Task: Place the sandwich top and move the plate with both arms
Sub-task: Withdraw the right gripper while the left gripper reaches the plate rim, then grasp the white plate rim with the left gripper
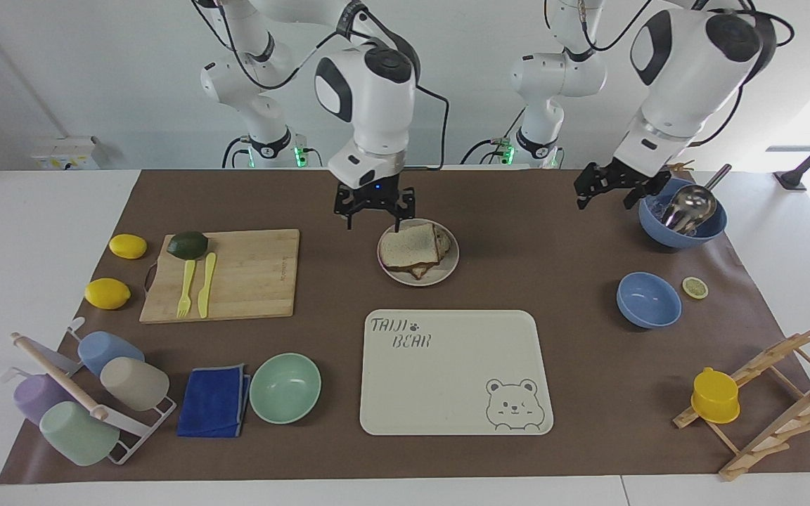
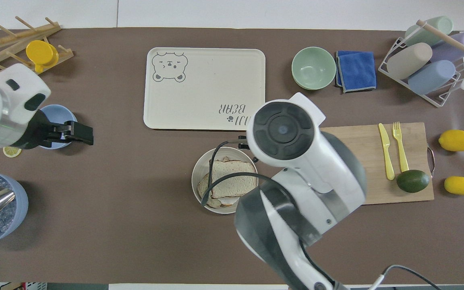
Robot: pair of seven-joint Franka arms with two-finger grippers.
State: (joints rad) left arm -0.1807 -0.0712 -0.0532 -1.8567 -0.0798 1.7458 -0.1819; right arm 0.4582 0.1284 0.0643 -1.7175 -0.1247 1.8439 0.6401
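Sandwich top [image 1: 410, 245] flat on stack in plate [image 1: 447, 273], released. Right pincer [image 1: 374, 209] wide, empty, high above plate rim toward right arm's end. Left pincer [image 1: 609, 185] wide, empty, well apart from plate; must close in.

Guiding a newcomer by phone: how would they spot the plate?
Start at the cream bear tray. The plate sits on the brown mat just nearer the robots. It is the only round dish holding stacked bread; the nearby bowls are blue or green.
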